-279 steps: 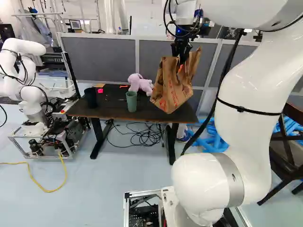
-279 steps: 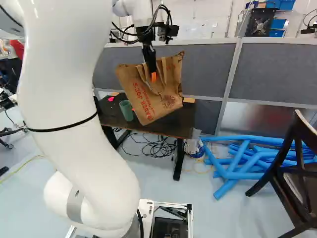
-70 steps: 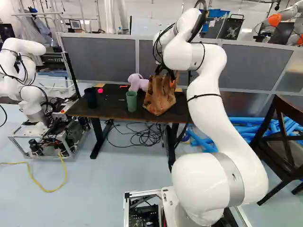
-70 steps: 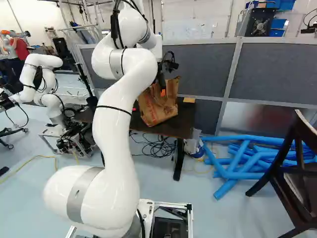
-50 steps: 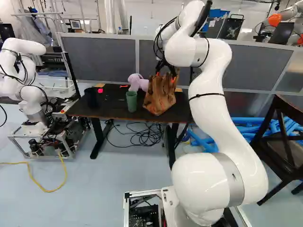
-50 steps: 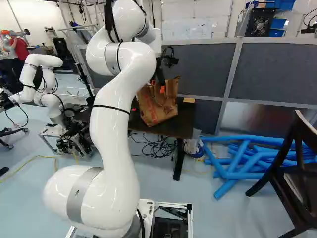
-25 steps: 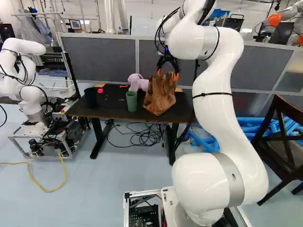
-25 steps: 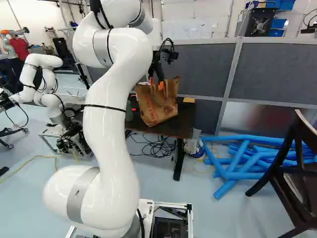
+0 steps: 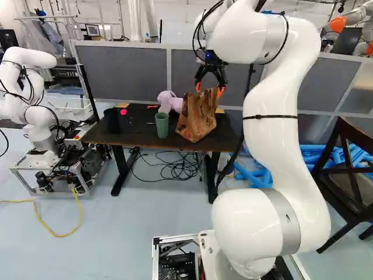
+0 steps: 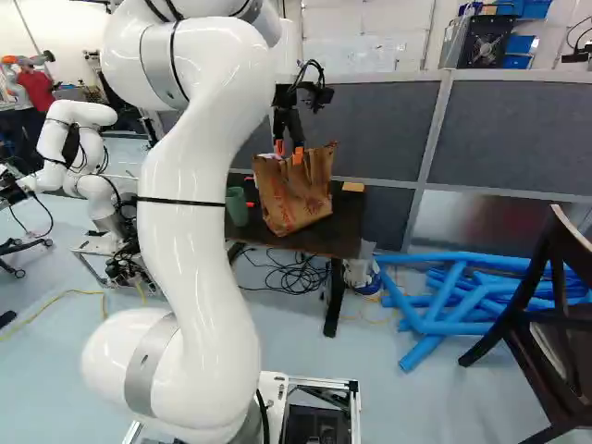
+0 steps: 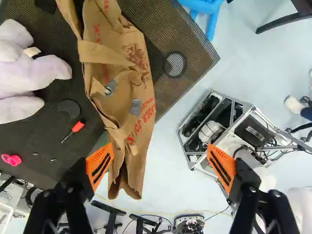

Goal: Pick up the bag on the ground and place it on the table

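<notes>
The gripper (image 11: pixel 161 167): we're standing wide here, both fingers spread well apart and nothing pinched between them; one finger hangs right beside the paper, though whether it brushes we can't tell.
The bag (image 9: pixel 196 121): there it sits, on the table, near the front edge, its top a bit crumpled and leaning, and bearing its own weight as we see it.
The table (image 9: pixel 137 125): it's carrying our load, with the green cup (image 9: pixel 161 125) just beside and the purple soft toy (image 9: pixel 166 102) close by on the same side.
Step in hand: we judge this as the let-go, placing all but done, with only the getaway left to us.
Next move: we want to rise straight and slow, fingers kept wide, until both tips are well clear of the handles, and only then swing off.
What could bite: a loop snagging on a fingertip, we reckon; light paper would tip or drag easily, maybe into that cup or over the edge.
</notes>
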Tool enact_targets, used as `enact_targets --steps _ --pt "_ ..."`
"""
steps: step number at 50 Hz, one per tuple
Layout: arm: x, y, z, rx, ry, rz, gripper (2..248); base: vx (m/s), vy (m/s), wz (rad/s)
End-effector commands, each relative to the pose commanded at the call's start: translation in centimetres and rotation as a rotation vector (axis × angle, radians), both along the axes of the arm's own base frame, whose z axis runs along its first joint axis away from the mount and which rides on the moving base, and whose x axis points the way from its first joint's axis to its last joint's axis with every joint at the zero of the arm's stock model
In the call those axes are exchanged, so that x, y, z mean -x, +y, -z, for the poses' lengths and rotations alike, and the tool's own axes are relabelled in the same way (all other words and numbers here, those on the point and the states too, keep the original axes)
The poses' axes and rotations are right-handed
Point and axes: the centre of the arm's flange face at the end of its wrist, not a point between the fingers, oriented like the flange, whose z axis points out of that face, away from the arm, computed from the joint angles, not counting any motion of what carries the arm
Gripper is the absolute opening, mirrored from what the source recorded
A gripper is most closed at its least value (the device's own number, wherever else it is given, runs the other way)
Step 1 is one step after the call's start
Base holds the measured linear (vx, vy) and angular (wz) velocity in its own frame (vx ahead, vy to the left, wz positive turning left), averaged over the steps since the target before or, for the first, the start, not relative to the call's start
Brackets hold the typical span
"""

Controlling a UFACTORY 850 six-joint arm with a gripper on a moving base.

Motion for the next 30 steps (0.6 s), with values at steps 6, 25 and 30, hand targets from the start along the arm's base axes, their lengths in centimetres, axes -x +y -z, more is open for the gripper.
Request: enact_targets --steps 6,25,30 --pt "0.71 -0.02 0.02 -0.001 0.010 0.001 247 0.000 0.000 0.000" --pt "1.03 -0.03 0.03 -0.001 0.014 0.002 247 0.000 0.000 0.000" --pt "1.03 -0.03 0.03 -0.001 0.014 0.002 247 0.000 0.000 0.000"
